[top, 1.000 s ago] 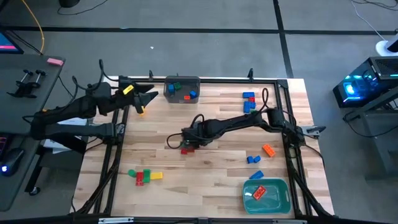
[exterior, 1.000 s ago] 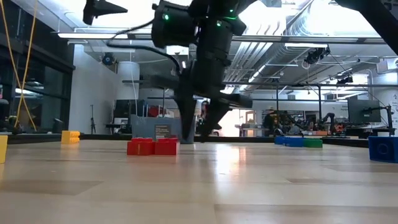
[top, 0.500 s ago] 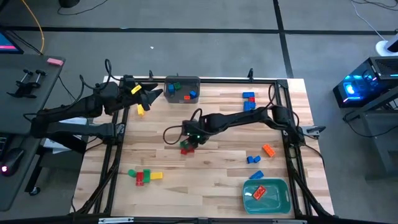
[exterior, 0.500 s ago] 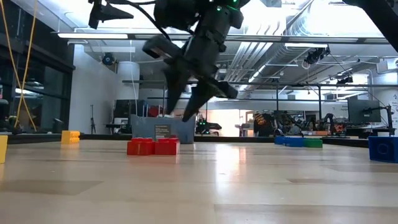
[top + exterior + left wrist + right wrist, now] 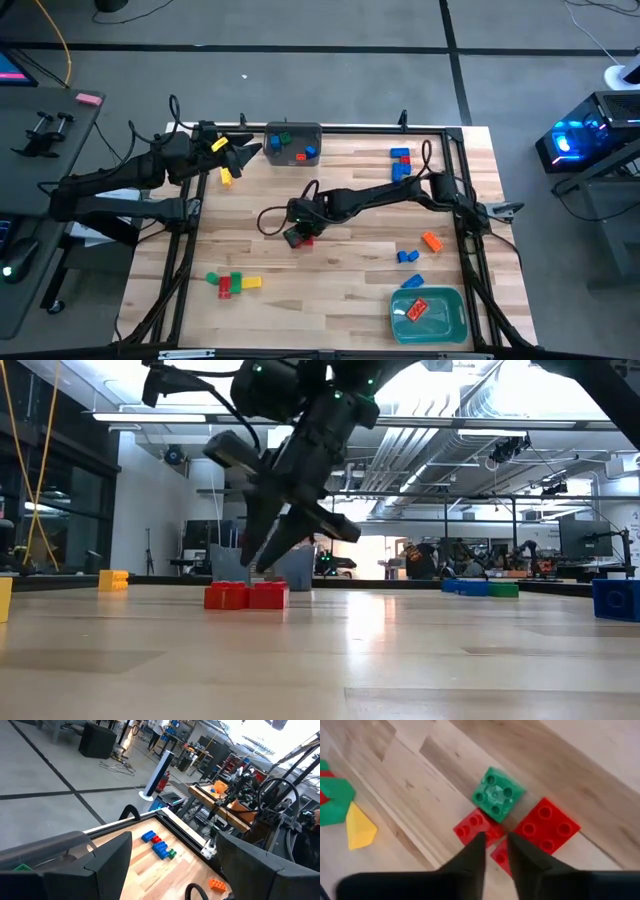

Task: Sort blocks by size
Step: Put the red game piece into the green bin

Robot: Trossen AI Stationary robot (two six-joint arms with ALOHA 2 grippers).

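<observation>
The right gripper (image 5: 291, 228) is hanging low over the middle of the wooden worktop (image 5: 340, 280), its fingers (image 5: 470, 857) standing only slightly apart and holding nothing. Directly beneath them, a green square block (image 5: 497, 794) is sitting just beside two red blocks (image 5: 546, 826), all resting on the worktop. In the low view the gripper is tilting above the red pair (image 5: 246, 595) without touching it.

The left gripper (image 5: 245, 152) is waiting at the far left corner, close to the dark grey bin (image 5: 293, 143), its fingers spread open with nothing between them; a yellow block (image 5: 225, 177) is lying just below it.

Other blocks are lying scattered: a green, red and yellow group (image 5: 232, 283) near the front left, blue ones (image 5: 400, 160) at the far right, and an orange one (image 5: 432, 241) with blue ones (image 5: 407, 257) near the teal tray (image 5: 447, 325).
</observation>
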